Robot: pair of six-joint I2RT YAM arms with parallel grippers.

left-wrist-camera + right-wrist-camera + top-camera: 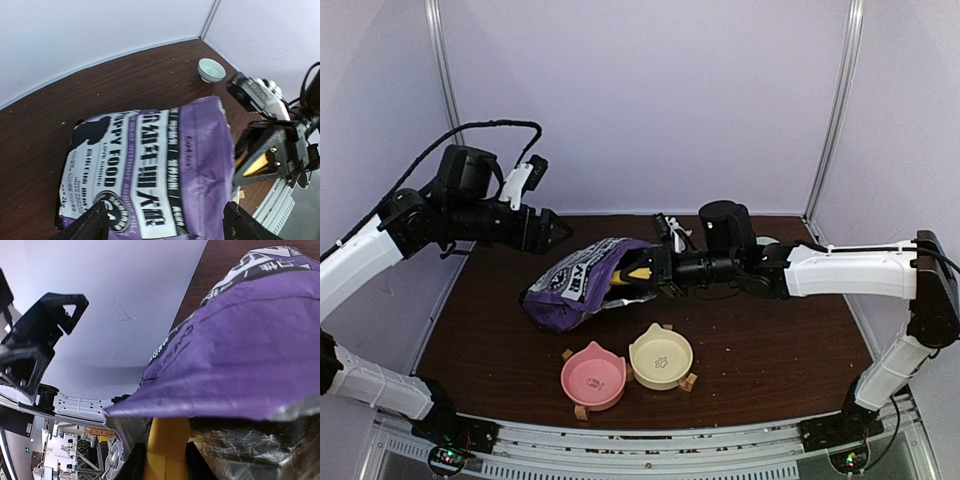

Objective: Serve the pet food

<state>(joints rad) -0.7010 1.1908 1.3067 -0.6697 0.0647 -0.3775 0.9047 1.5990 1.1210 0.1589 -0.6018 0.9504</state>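
Currently my right claw (658, 268) grips the yellow scoop (638, 272) at the mouth of the purple bag (575, 285). My left claw (560, 228) hangs wide open, left of the bag. I cannot see the pet food, presumably inside the bag. The pink bowl (593, 375) and cream bowl (661, 357) in front of it look empty, so nothing is served yet.

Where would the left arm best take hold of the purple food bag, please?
Probably the upper lip of the purple bag, pinched from above at its open mouth: it lies on its side, mouth toward the right gripper, whose yellow scoop sits under that lip.
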